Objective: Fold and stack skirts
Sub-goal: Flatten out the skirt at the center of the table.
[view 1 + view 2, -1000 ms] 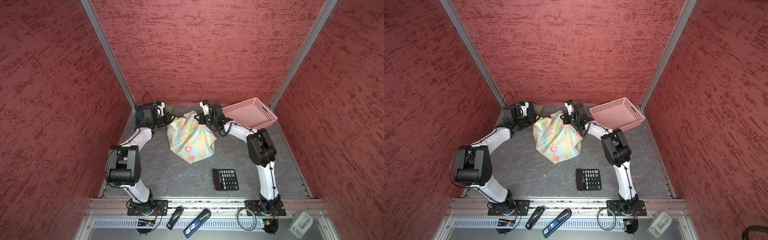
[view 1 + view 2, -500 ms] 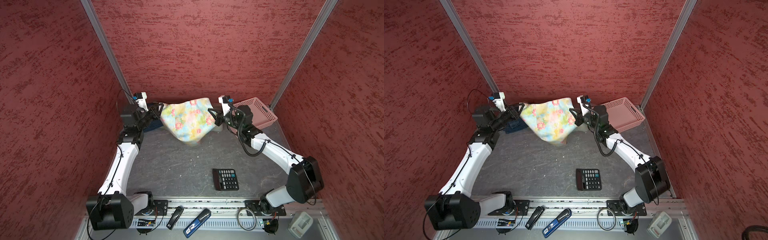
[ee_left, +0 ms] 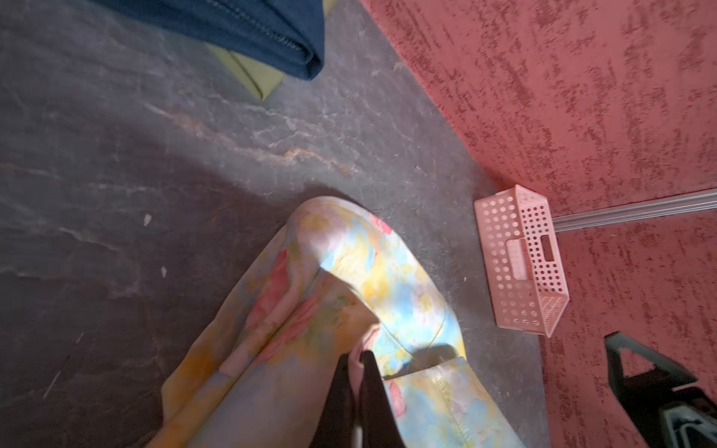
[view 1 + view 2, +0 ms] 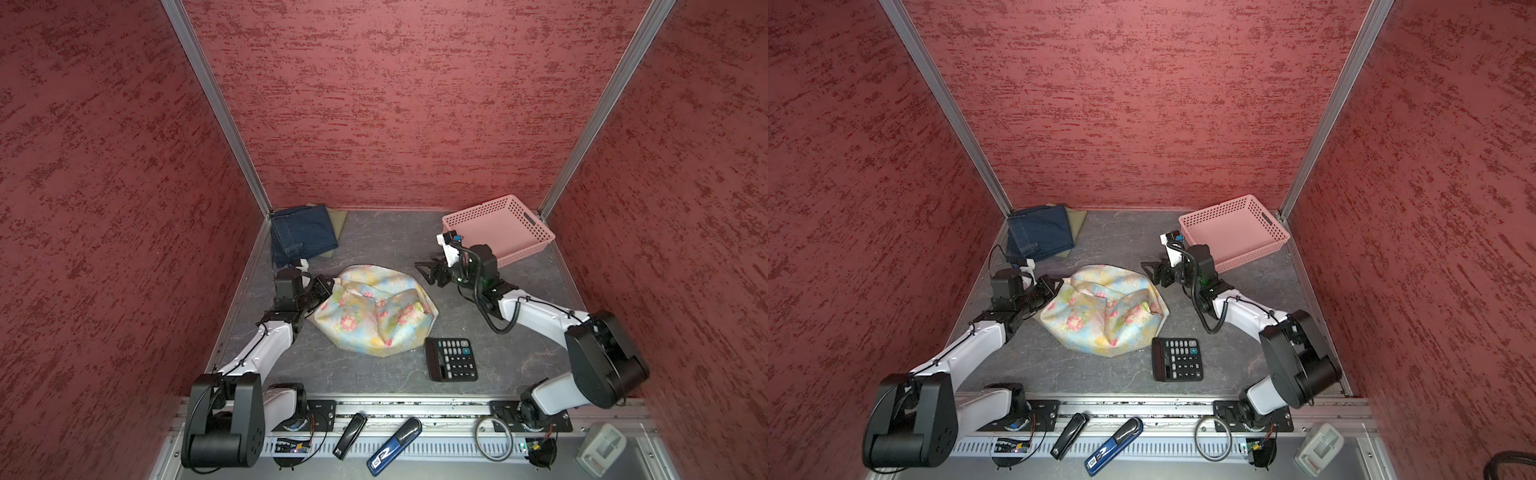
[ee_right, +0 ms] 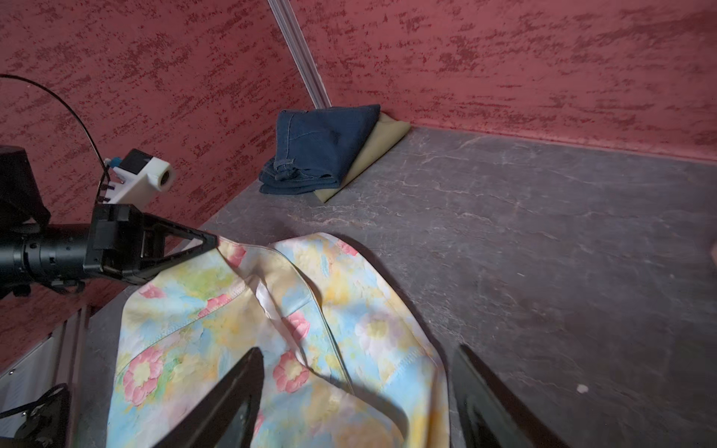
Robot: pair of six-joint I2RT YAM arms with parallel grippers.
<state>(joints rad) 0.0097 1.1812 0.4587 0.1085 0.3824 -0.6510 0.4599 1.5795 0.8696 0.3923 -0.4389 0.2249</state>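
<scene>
Pinches, with the left gripper [image 3: 355, 358], a fold at the rim of the pastel floral skirt [image 4: 374, 320]. Jaws pressed together on the cloth, clear in the left wrist view and again side-on in the right wrist view. Grips at the skirt's ten o'clock edge in both top views, low over the table [image 4: 386, 241].

Holds the right gripper [image 4: 422, 272] with jaws spread wide and nothing between them. Hovers just off the skirt's one o'clock edge, apart from the cloth in both top views.

At mid-table, a touch toward nine o'clock: the floral skirt, rumpled and puffed up, with a ridge of folds running across its top.

At eleven o'clock, tucked into the far corner: the folded denim skirt [image 4: 303, 237], lying on the folded olive-green skirt [image 4: 337, 218]. Only a strip of the olive cloth showing past the denim on its three o'clock side.

At two o'clock, against the far corner post: a pink perforated basket [image 4: 524, 249], close behind the right wrist.

At five o'clock from the floral skirt, just beside its hem: a black calculator [image 4: 452, 359], keys up.
</scene>
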